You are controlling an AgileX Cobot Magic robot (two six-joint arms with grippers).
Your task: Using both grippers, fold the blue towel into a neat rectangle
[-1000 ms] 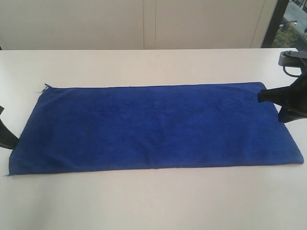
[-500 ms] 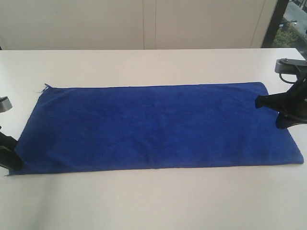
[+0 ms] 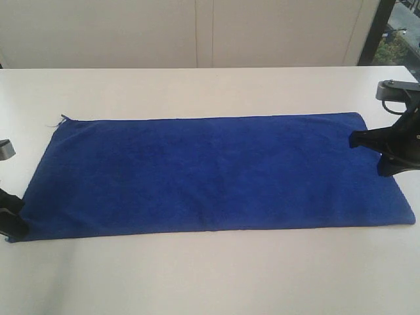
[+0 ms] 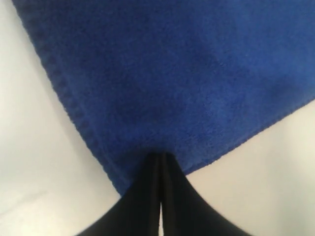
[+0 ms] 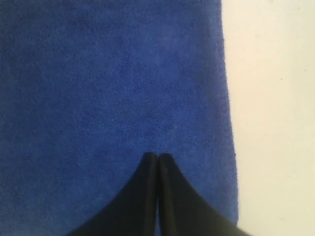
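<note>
The blue towel [image 3: 210, 174] lies spread flat as a long rectangle on the white table [image 3: 210, 275], with a tiny loose thread at its far left corner. My left gripper [image 3: 20, 223] sits at the towel's near left corner. In the left wrist view its jaws [image 4: 160, 157] are shut, tips resting on the blue towel [image 4: 172, 73] just inside that corner. My right gripper [image 3: 356, 139] hangs over the towel's right end near the far corner. Its jaws [image 5: 157, 156] are shut too, tips above the blue towel [image 5: 108, 78] a little in from the short edge.
The white table runs back to a pale wall [image 3: 197, 33]. A dark window frame [image 3: 375, 29] stands at the far right. Grey blocks of the arms show at the left edge [image 3: 5, 149] and at the right [image 3: 392, 88].
The left gripper has come down and in to the towel's near left corner. The right gripper shifted slightly at first and has since held still. The towel's near left corner has moved slightly outward; the rest has not moved.
</note>
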